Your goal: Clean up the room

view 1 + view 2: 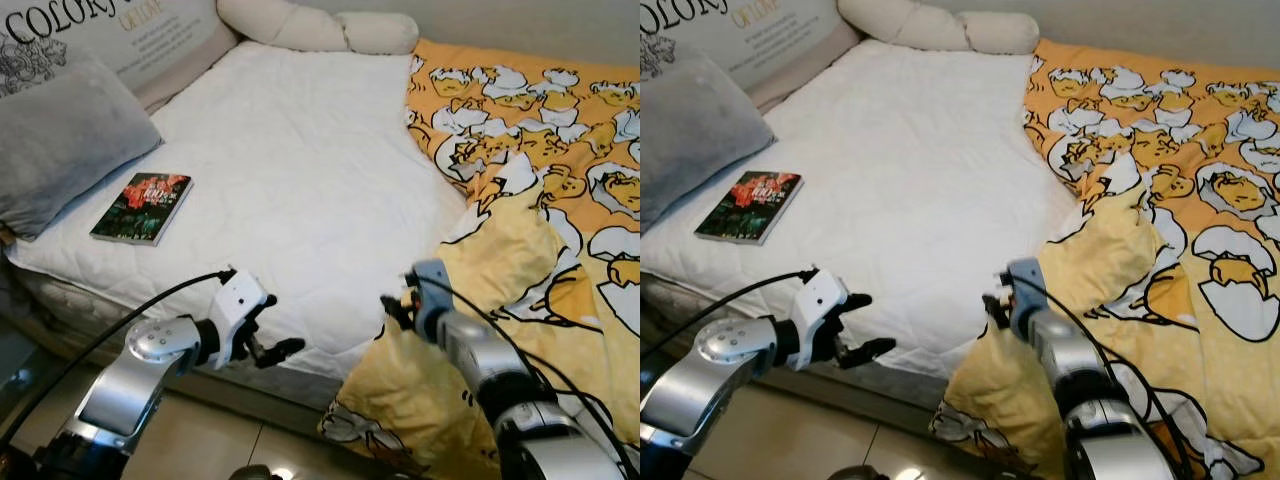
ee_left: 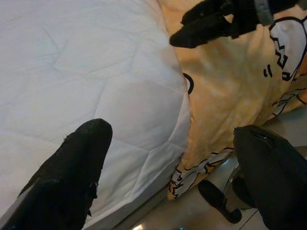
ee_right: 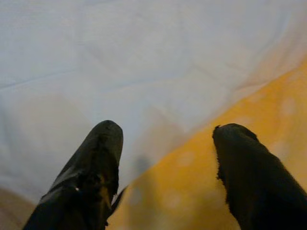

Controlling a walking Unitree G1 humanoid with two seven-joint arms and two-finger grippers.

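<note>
A bed with a white quilted mattress cover (image 1: 300,180) lies before me. A yellow duvet printed with white-and-orange egg cartoon figures (image 1: 540,150) covers the bed's right part and is bunched there; its near corner hangs over the front edge of the mattress down toward the tiled floor (image 1: 200,430). A paperback book with a dark cover and red artwork (image 1: 142,207) lies flat on the white cover near the left edge, just beside a grey pillow (image 1: 60,150). Behind the pillow stands a beige cushion with dark printed lettering (image 1: 130,35), and a cream bolster pillow (image 1: 315,25) lies along the far edge at the wall. Nothing lies between my grippers and the duvet's hanging corner.

My left gripper (image 1: 268,340) is held at the front edge of the mattress, forearm angled up from the lower left, fingers (image 2: 72,172) spread apart and holding nothing. My right gripper (image 1: 395,307) reaches forward at the boundary where the yellow duvet meets the white cover, just above the hanging corner. Its fingers (image 3: 96,167) are spread, with the fabric edge visible between them; I cannot tell whether they touch it.
</note>
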